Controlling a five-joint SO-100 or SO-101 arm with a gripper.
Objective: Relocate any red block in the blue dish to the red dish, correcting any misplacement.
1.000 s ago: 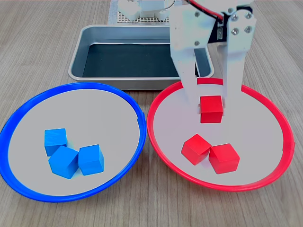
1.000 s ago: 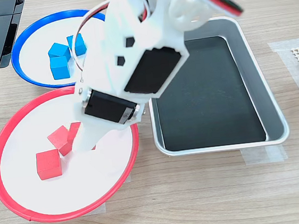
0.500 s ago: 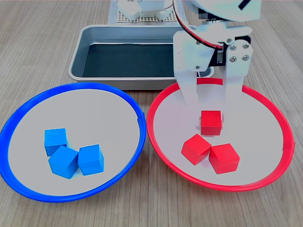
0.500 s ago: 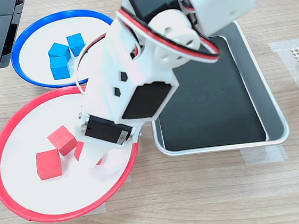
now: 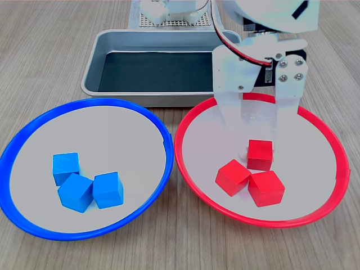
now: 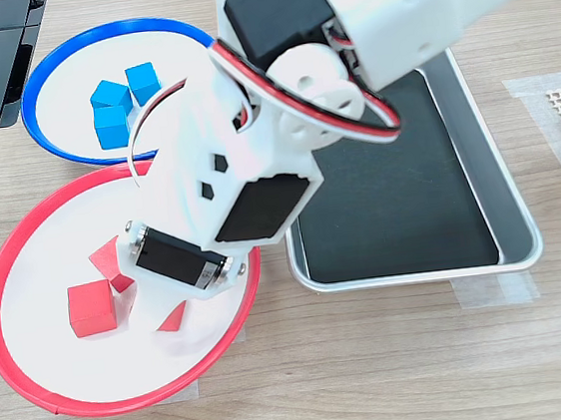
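1. In the red dish [image 5: 332, 140], the red block [image 5: 260, 154] now rests beside 2 other red cubes [image 5: 250, 180]; 1 second ago it sat between my fingers.
2. My gripper [image 5: 256, 121] has lifted clear, jaws spread, pinching nothing.
3. The blue dish [image 5: 34, 126] holds only 3 blue cubes [image 5: 87, 183]; the correction looks done.
4. No writing is legible.

block [image 5: 260, 154] in dish [image 5: 315, 216]; tray [image 5: 93, 73] behind

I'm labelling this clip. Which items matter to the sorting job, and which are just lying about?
Job:
red block under the gripper
red dish
blue dish

Lying about:
metal tray
three blue cubes
two other red cubes
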